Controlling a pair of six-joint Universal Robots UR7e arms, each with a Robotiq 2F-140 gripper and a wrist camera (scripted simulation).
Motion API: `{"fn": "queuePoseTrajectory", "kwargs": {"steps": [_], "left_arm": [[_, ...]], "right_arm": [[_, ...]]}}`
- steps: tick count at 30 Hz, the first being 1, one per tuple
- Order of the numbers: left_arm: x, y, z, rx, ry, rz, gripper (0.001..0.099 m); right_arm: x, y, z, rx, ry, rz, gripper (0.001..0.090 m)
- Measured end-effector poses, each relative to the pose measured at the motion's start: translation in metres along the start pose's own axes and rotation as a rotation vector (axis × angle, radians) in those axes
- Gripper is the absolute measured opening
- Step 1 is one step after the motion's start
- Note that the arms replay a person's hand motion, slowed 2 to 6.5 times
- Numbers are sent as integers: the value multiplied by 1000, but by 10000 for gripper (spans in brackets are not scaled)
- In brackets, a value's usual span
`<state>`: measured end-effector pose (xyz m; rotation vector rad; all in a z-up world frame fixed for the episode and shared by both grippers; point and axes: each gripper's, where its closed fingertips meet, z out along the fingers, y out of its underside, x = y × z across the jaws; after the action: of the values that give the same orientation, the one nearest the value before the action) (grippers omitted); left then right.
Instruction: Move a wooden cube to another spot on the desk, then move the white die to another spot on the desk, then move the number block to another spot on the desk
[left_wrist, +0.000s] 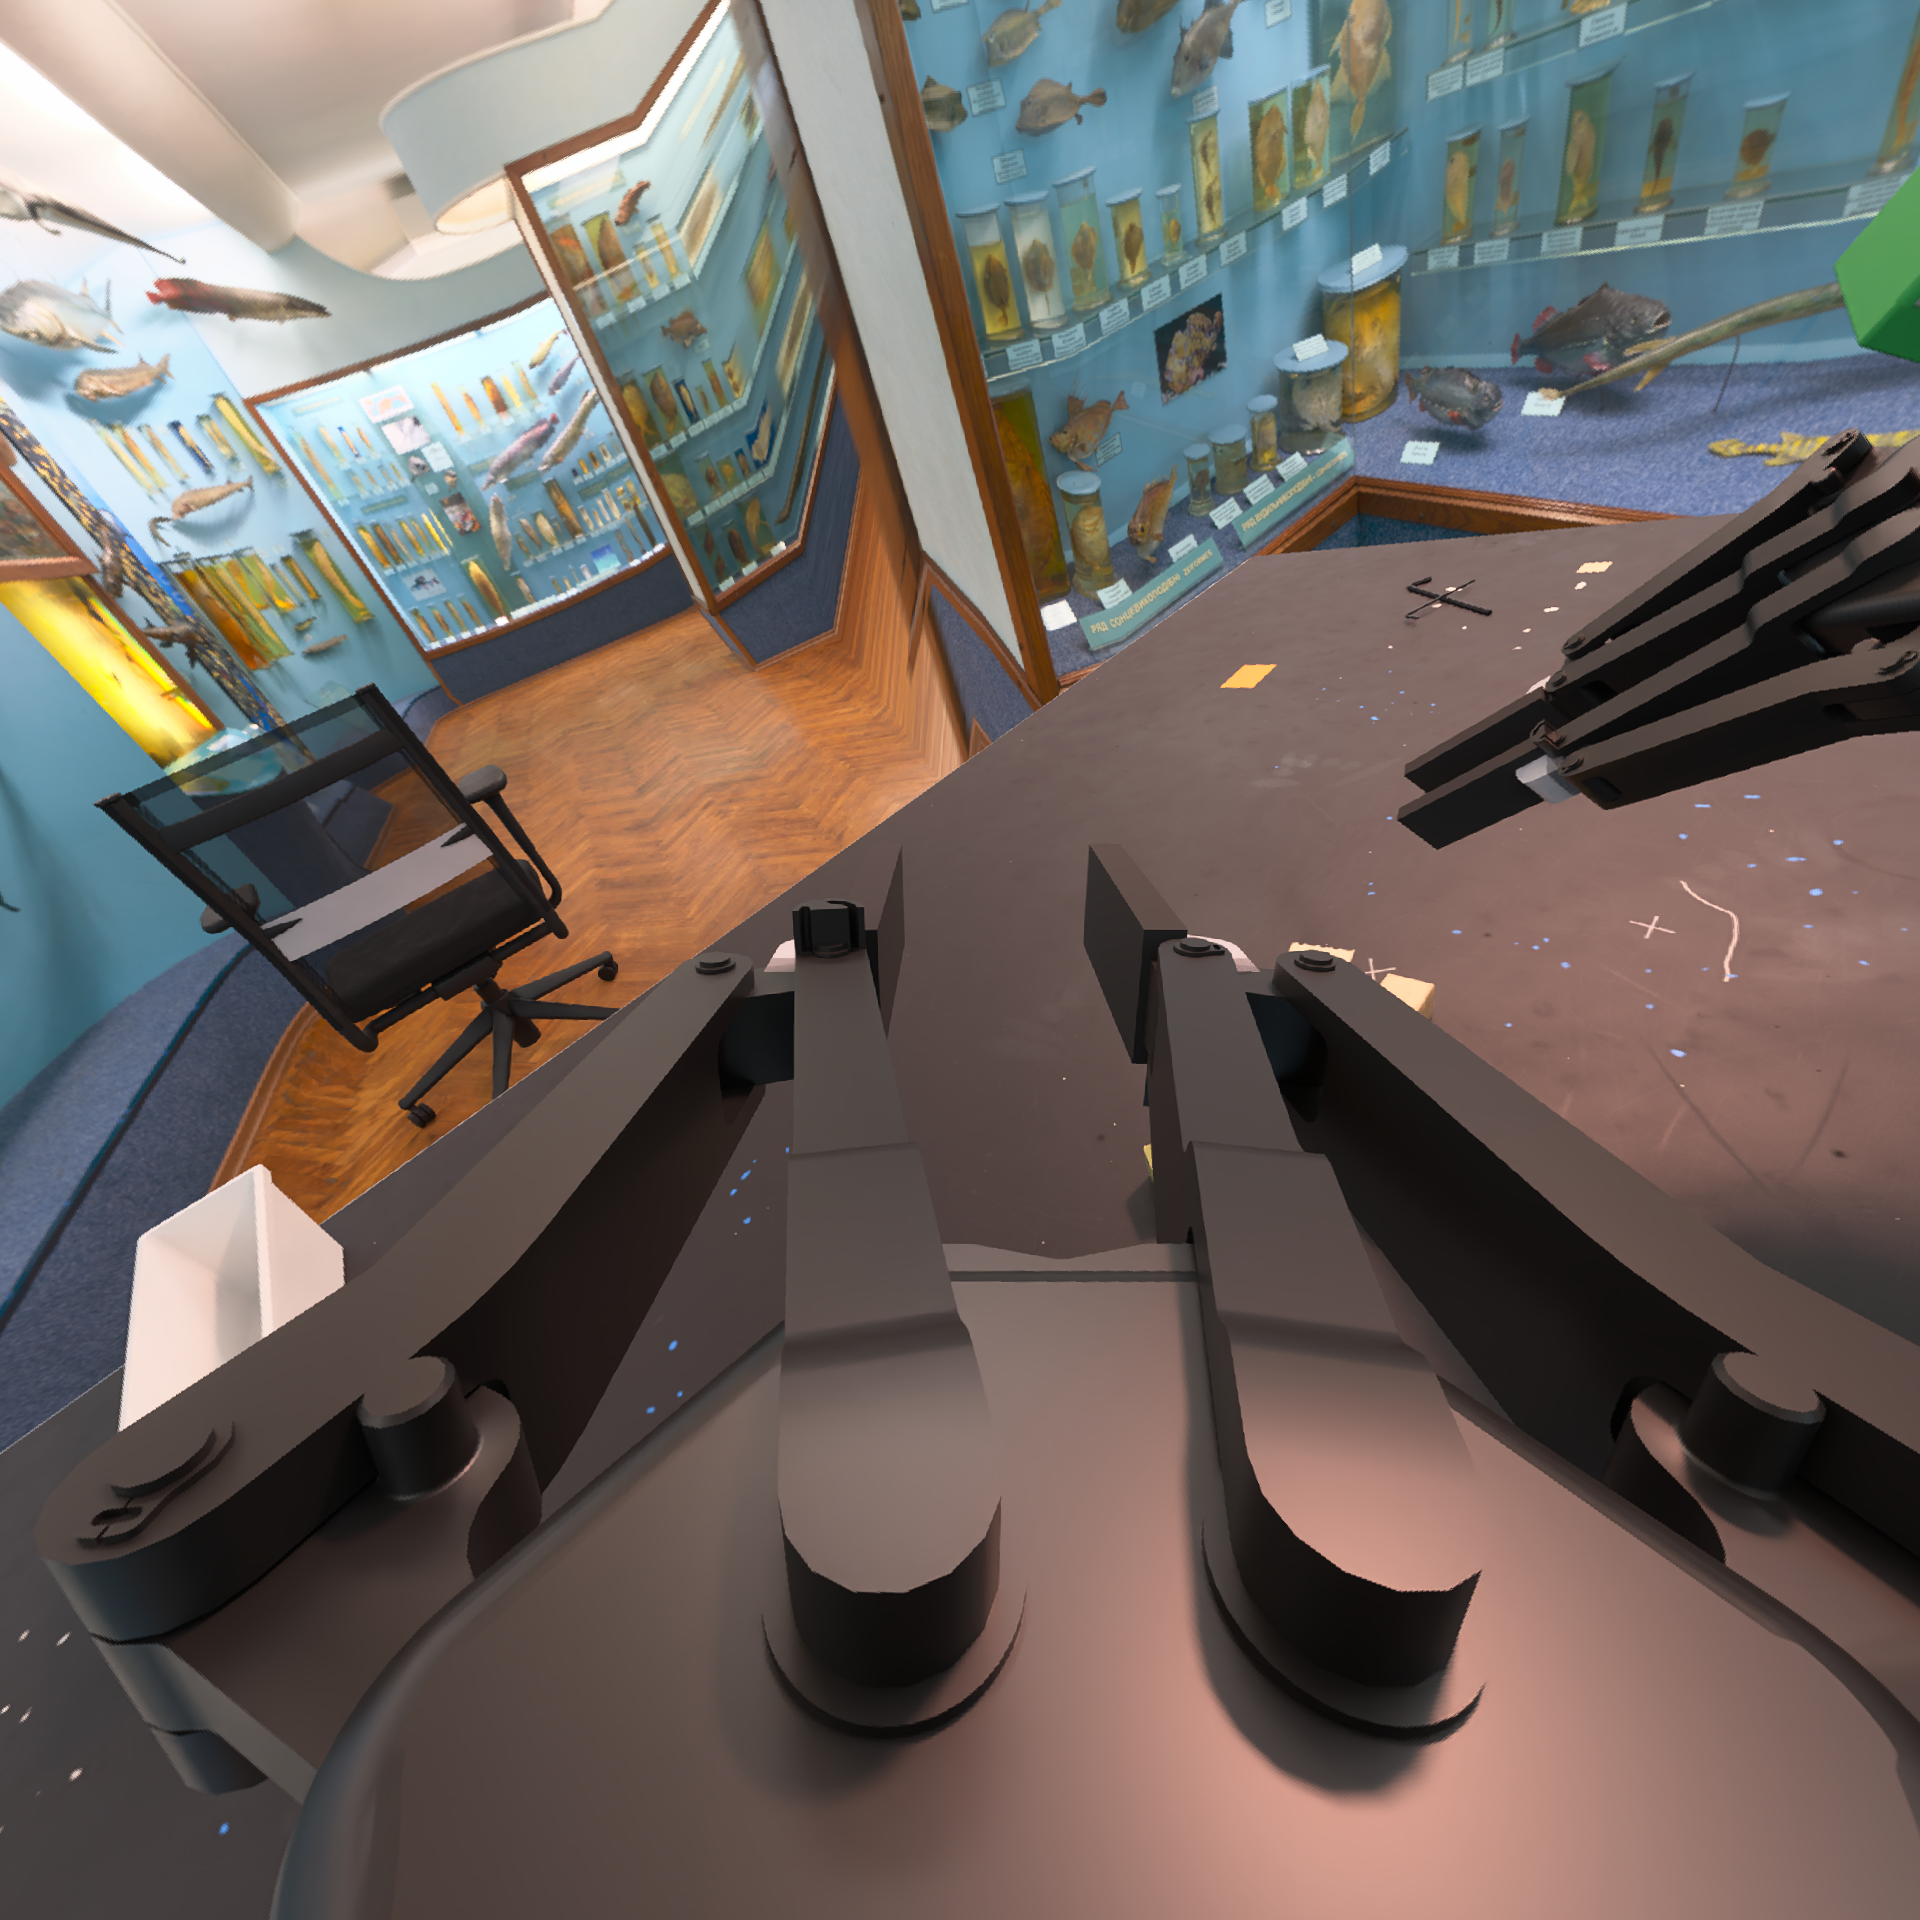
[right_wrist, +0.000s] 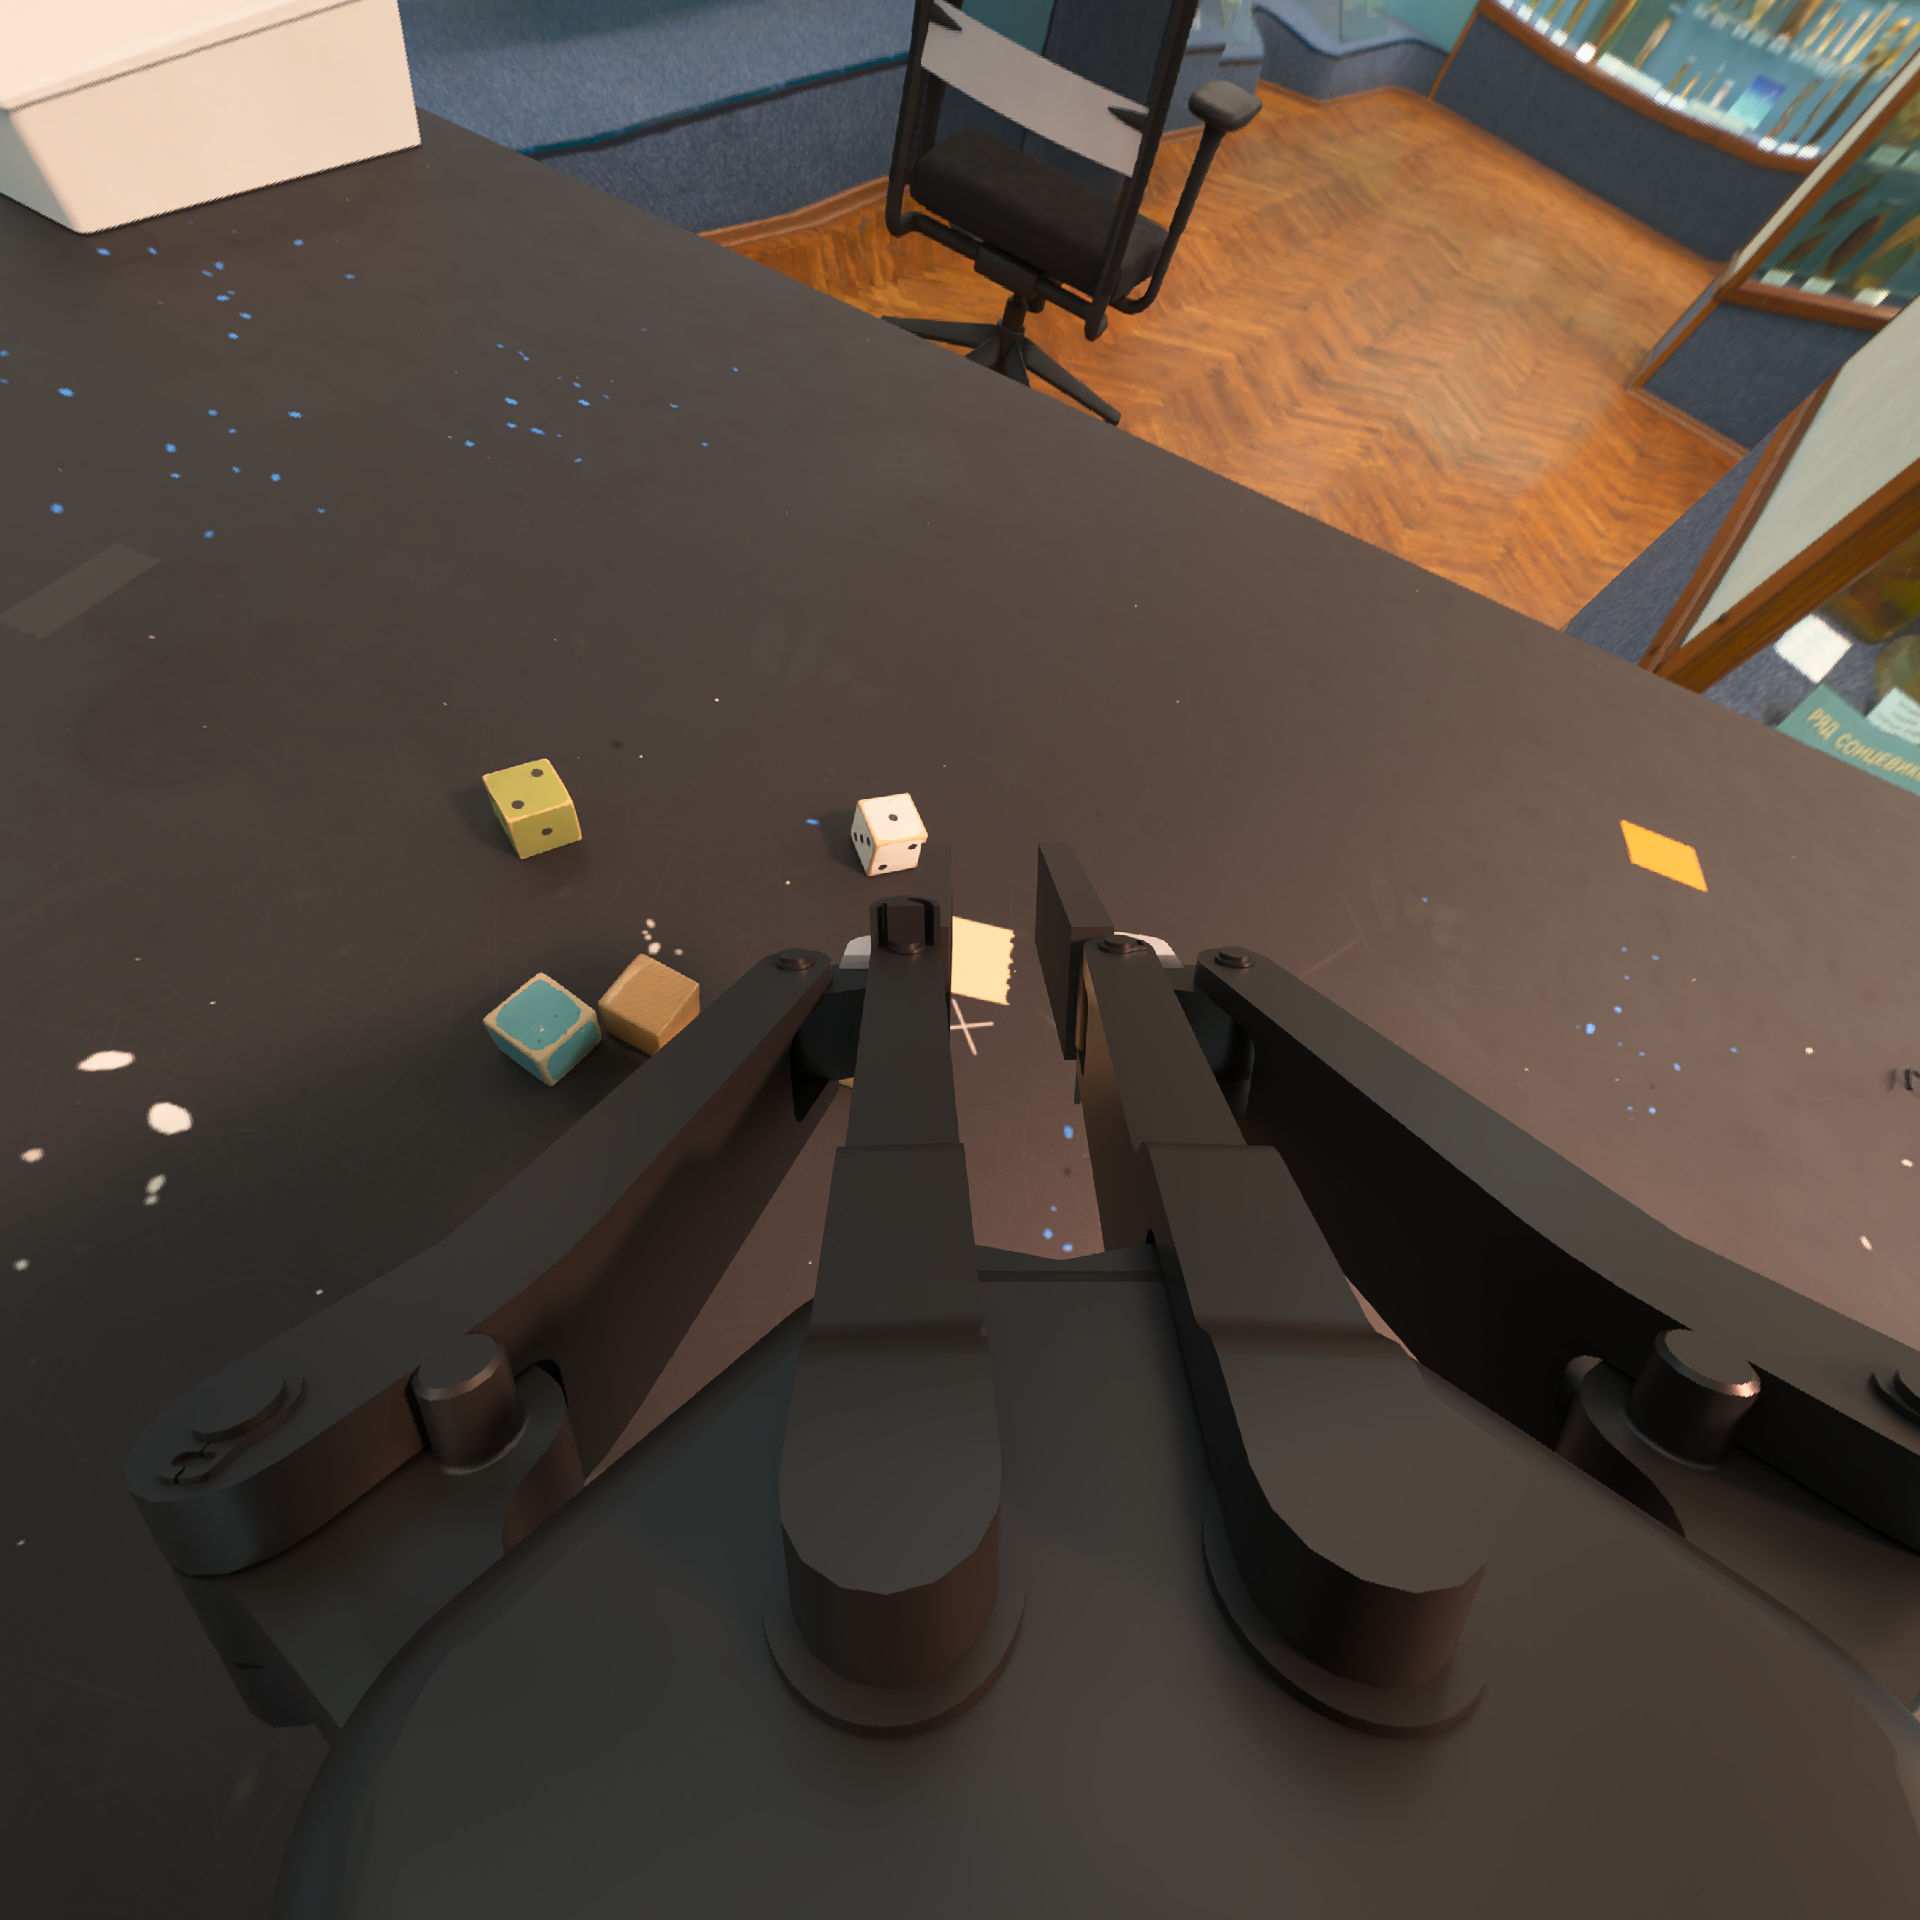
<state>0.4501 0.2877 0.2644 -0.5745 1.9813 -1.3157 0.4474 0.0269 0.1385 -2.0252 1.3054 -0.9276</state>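
**Both grippers empty, all three moves seem still to do**

Left wrist view: the left gripper (left_wrist: 992, 904) hangs over the dark desk (left_wrist: 1351, 1091) with its fingers apart and nothing between them. The right gripper (left_wrist: 1455, 800) appears farther off, nearly closed and empty.

Right wrist view: the right gripper (right_wrist: 992, 899) has only a narrow gap and holds nothing. The white die (right_wrist: 888, 834) lies just beyond its fingertips. The wooden cube (right_wrist: 648, 1003) touches a blue block (right_wrist: 541, 1028); a yellow die (right_wrist: 531, 807) stands apart. No block shows a number here.
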Motion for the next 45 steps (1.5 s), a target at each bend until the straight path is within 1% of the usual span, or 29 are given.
{"fn": "queuePoseTrajectory", "kwargs": {"steps": [11, 19, 29, 40, 45], "left_arm": [[1, -1, -1, 1, 8, -2, 483], [0, -1, -2, 1, 9, -5, 485], [-1, 3, -1, -16, 10, -8, 496], [2, 7, 2, -39, 34, -18, 514], [3, 9, 3, -50, 41, -16, 522]], "right_arm": [[-12, 11, 11, -64, -103, 128, 282], [-23, 18, 22, -123, -153, 183, 309], [-30, 34, 37, -234, -150, 202, 359], [-34, 44, 49, -307, -139, 230, 363], [-36, 49, 53, -346, -141, 250, 378]]}}
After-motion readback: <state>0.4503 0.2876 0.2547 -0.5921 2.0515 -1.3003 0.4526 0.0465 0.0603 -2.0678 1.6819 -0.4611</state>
